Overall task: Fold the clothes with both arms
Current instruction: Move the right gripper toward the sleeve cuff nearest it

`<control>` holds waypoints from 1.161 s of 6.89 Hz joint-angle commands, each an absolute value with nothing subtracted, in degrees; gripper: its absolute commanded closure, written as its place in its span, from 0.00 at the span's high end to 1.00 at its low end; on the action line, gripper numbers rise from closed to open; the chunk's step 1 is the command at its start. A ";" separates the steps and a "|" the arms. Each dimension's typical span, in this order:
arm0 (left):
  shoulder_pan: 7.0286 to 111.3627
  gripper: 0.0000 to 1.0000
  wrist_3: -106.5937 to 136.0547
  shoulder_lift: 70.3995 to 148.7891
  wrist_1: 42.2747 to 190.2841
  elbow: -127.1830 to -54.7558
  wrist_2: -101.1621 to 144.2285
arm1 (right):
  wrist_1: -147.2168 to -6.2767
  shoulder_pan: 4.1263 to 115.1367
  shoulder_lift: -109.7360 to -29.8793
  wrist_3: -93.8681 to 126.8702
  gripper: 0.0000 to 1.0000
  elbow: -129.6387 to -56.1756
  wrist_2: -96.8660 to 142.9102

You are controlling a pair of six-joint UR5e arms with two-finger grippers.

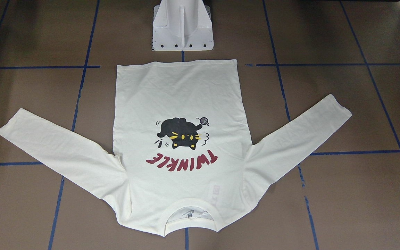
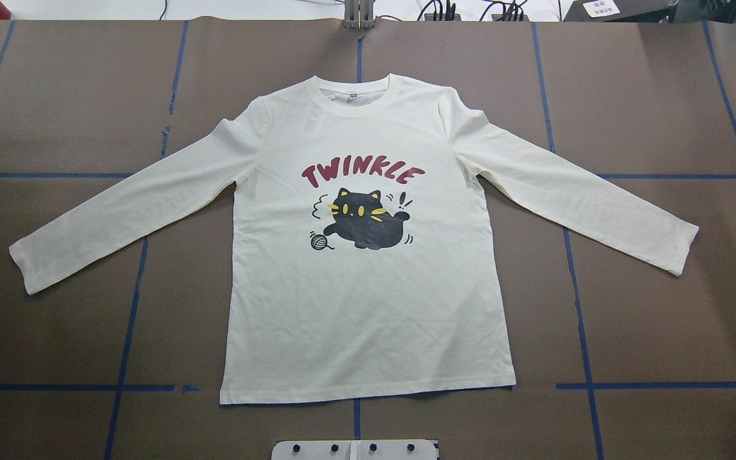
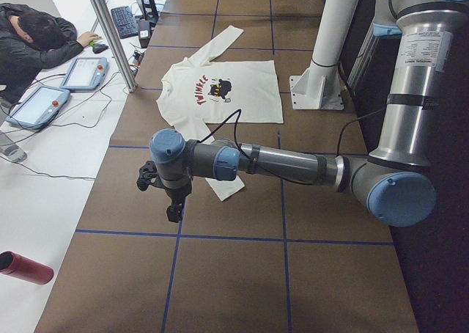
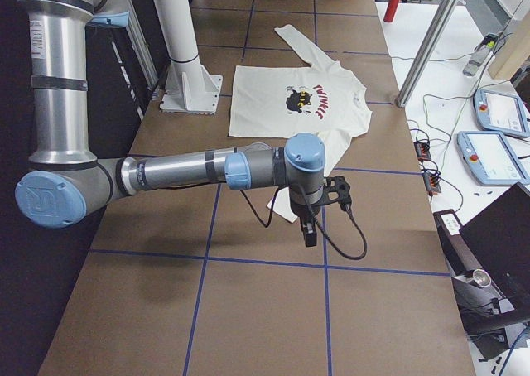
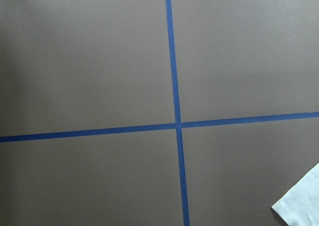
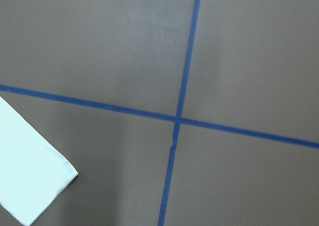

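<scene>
T-shirt (image 2: 368,306) flat on table (image 2: 55,96), print up, left claw (image 3: 173,214) and right claw (image 4: 309,237) beyond its cuffs, their opening impossible to tell.

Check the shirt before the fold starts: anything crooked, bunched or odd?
Nothing stands out. The shirt lies flat on the table, print up, collar away from the robot. The left sleeve and right sleeve are spread evenly, and the hem is straight. There is only a slight crease at the right armpit.

Even, bright light; soft shadows.
</scene>
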State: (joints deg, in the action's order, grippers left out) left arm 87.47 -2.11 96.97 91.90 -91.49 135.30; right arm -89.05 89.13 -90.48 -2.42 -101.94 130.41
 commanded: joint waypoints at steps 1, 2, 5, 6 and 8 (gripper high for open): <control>87.18 1.00 8.38 98.96 106.36 -91.14 132.30 | -84.82 88.24 -89.12 -2.20 1.00 -101.86 130.78; 87.10 1.00 9.05 99.40 112.09 -88.36 132.88 | -83.07 88.24 -91.56 -2.46 1.00 -101.52 137.57; 87.10 1.00 9.05 99.14 113.03 -88.24 134.12 | -63.54 82.40 -98.14 14.85 1.00 -100.55 138.35; 87.10 1.00 9.05 99.14 113.03 -88.33 134.12 | -53.71 77.05 -101.39 26.43 0.99 -100.63 133.73; 87.10 1.00 9.05 99.05 113.11 -88.59 134.12 | -34.29 64.58 -102.75 47.09 0.80 -93.83 123.55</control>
